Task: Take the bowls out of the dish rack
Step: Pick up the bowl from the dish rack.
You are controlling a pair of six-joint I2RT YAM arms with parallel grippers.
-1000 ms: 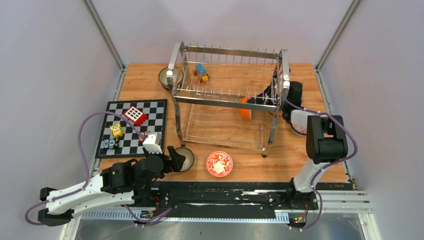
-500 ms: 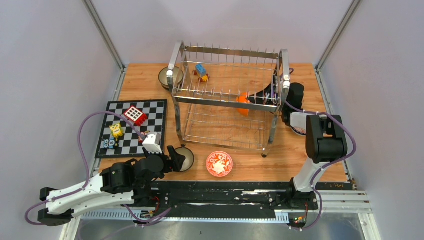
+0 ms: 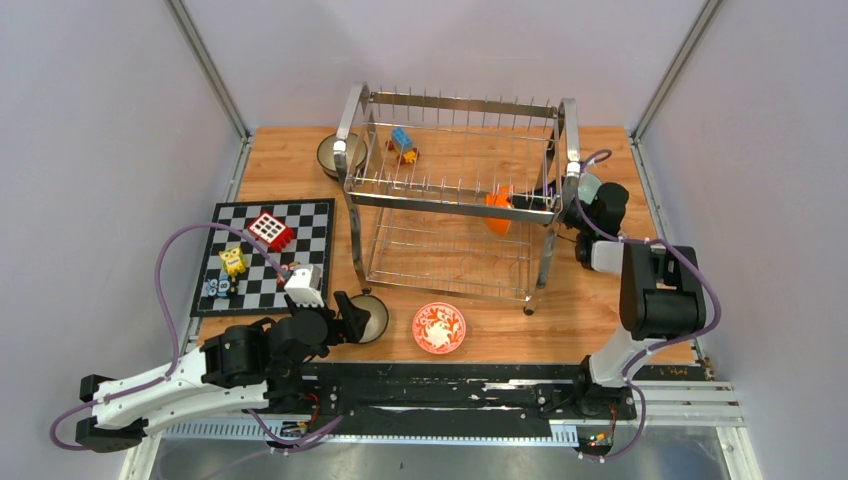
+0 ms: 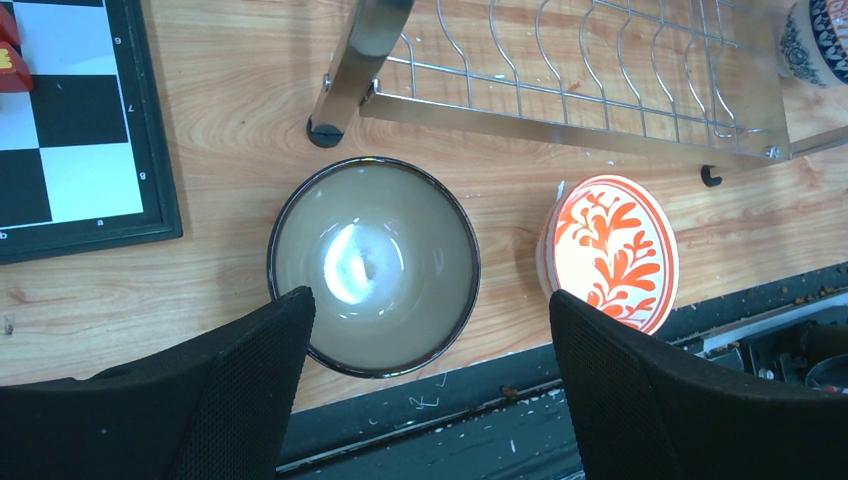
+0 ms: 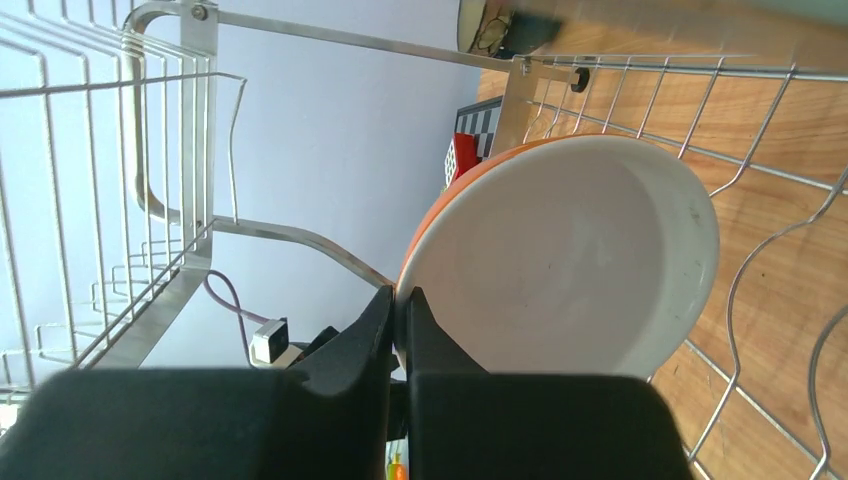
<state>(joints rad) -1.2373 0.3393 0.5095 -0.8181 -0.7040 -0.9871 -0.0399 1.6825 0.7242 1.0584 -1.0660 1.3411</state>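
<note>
The right end effector (image 5: 398,300) is pinching the orange-white bowl (image 5: 570,260), seemingly the last one inside the dish rack (image 3: 450,103). The left end effector (image 4: 425,340) is hovering open over a brown-glazed bowl (image 4: 372,265) already standing on the bench (image 4: 250,80).

Turned the orange bowl (image 3: 497,208) more on edge inside the rack (image 3: 455,104).
Rolled the right pincer (image 5: 398,296) over at the wrist beside the rack's right end handle, throwing a cable loop (image 3: 597,155) up above it; nudged the bowl slightly rightward, narrower from above; drew the elbow (image 3: 660,295) back toward the near edge of the surface (image 3: 590,315).
</note>
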